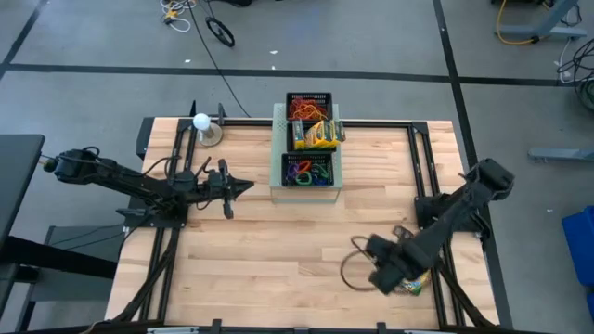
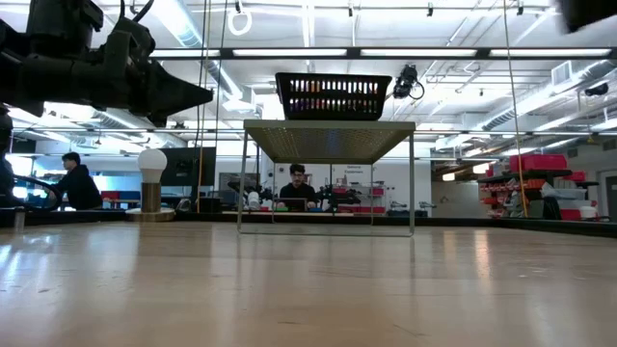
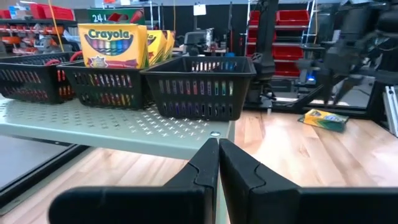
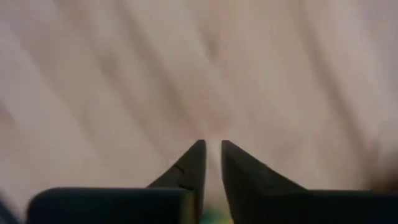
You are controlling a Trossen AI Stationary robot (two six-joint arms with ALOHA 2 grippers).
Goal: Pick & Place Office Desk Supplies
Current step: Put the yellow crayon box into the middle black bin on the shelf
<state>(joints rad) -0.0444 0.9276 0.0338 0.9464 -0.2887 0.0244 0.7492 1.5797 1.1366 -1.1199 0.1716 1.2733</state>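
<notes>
My right pincer (image 1: 364,247) hangs low over the near right part of the surface (image 1: 278,260), fingers a narrow gap apart, holding nothing. A crayon box (image 1: 411,287) lies just beside it. My left pincer (image 1: 249,186) is closed and empty, pointing at the pale-green box (image 1: 277,167) carrying three mesh trays (image 1: 309,170).

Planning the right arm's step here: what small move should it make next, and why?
Probably lower the right gripper onto the crayon box lying beside it on the table. That box lies apart from the mesh trays, and the fingers show only a narrow gap with nothing between them.
</notes>
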